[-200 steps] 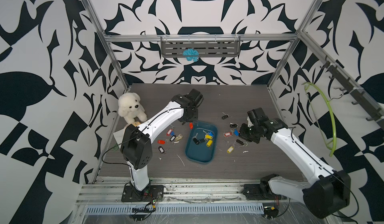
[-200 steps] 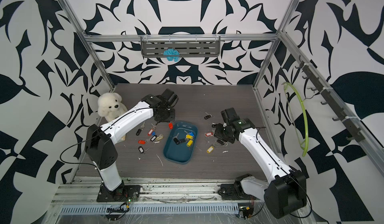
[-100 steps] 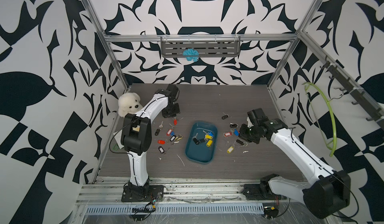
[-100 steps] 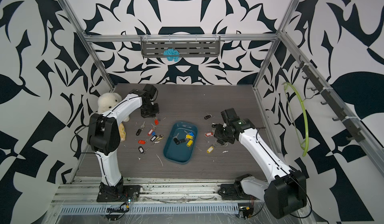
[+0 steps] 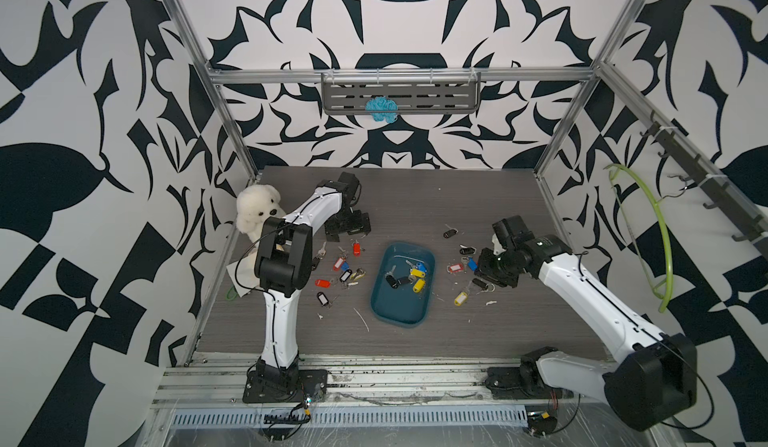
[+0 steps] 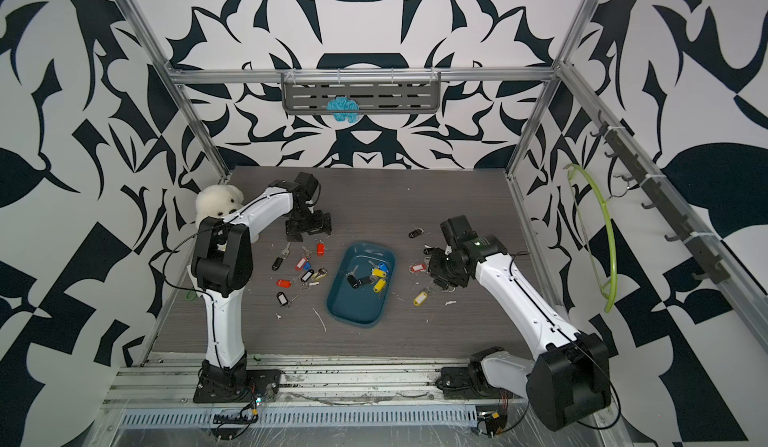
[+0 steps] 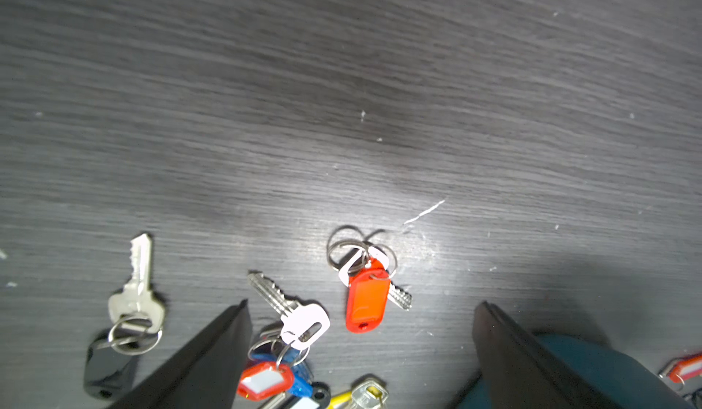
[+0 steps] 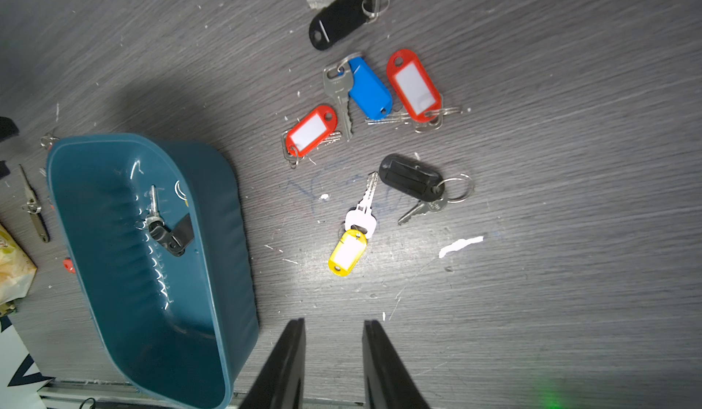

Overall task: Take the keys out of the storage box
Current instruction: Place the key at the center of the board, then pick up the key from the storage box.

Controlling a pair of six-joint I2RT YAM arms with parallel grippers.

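The teal storage box [image 5: 398, 310] [image 6: 354, 305] sits mid-table and holds several keys [image 5: 417, 273] [image 6: 379, 273] with yellow, blue and black tags. Other keys lie on the table to its left [image 5: 341, 264] and to its right [image 5: 460, 266]. My left gripper [image 5: 348, 237] [image 7: 362, 306] stands open low over the table behind the left cluster. A red-tagged key [image 7: 366, 300] lies on the wood between its fingers, free of them. My right gripper [image 5: 488, 272] [image 8: 335, 322] hovers over the right cluster with its jaws a little apart and nothing between them. The box's wall [image 8: 218, 213] is beside it.
A white plush bear [image 5: 255, 212] sits at the back left, close to my left arm. A grey slotted shelf [image 5: 436, 96] hangs on the back wall, and a green hoop [image 5: 654, 237] on the right wall. White scraps [image 8: 459, 245] dot the wood.
My left gripper carried the red-tagged key leftward away from the box, then opened wide and left it on the table. My right gripper's jaws parted slightly; that arm stayed in place.
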